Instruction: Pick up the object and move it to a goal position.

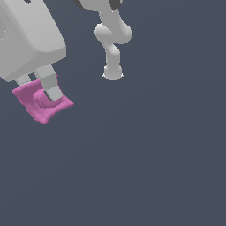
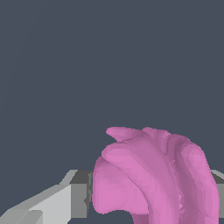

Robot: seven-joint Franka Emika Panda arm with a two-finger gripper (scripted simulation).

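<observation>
In the exterior view the white tool (image 1: 42,88) comes in from about ten o'clock, its big pale body filling the upper corner on the exterior view's left, and its two grey fingers (image 1: 52,86) reach down onto the magenta-pink object (image 1: 42,105). The object sits at roughly nine o'clock in that picture, a flattish, squarish sheet with wavy edges and a rounded bump near its middle. One finger stands against the bump on the side toward the exterior view's right, the other at the sheet's far edge toward the exterior view's left, so the tool is closed around the object with the bump caught between the fingers. The surroundings are plain dark grey-blue, and the pictures do not show whether the object rests on a surface or hangs clear of it. At about twelve o'clock, well apart from the object, the white jointed arm (image 1: 112,42) stands behind. The wrist view shows the object (image 2: 153,179) very close, its ridged, rounded bump bulging up between the grey finger pads (image 2: 78,199).
</observation>
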